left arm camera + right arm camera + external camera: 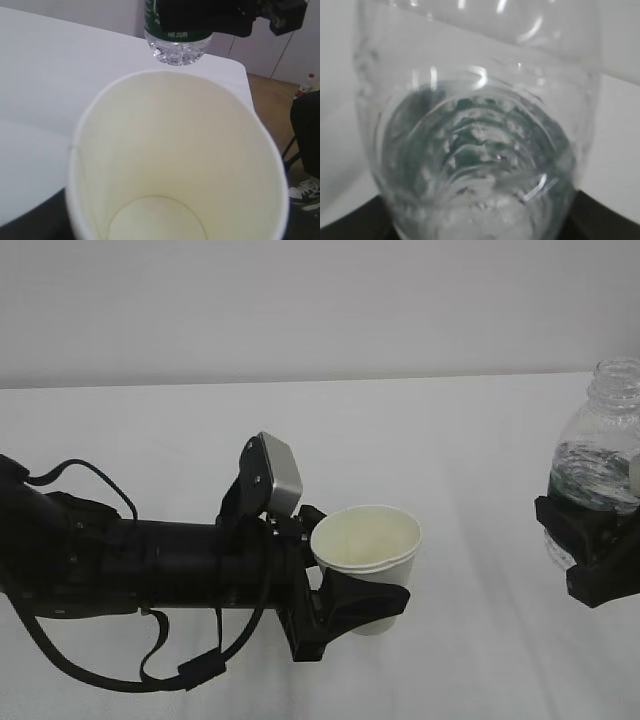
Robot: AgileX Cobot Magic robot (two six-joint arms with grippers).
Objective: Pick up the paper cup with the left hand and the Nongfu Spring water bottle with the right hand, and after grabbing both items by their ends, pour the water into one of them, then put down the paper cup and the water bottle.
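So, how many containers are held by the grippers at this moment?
2. The paper cup is in the left gripper, just right of centre. The water bottle is in the right gripper, at the right edge. No others show.

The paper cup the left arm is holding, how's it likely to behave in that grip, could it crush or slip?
The paper cup looks empty and thin-walled, so probably very light and easily dented if the left gripper squeezes harder. Its rim appears slightly oval already, hinting it flexes. The tapered sides might let it slide upward out of the jaws if bumped.

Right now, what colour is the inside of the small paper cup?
Pale yellowish-cream inside the small white paper cup, clearest in the left wrist view.
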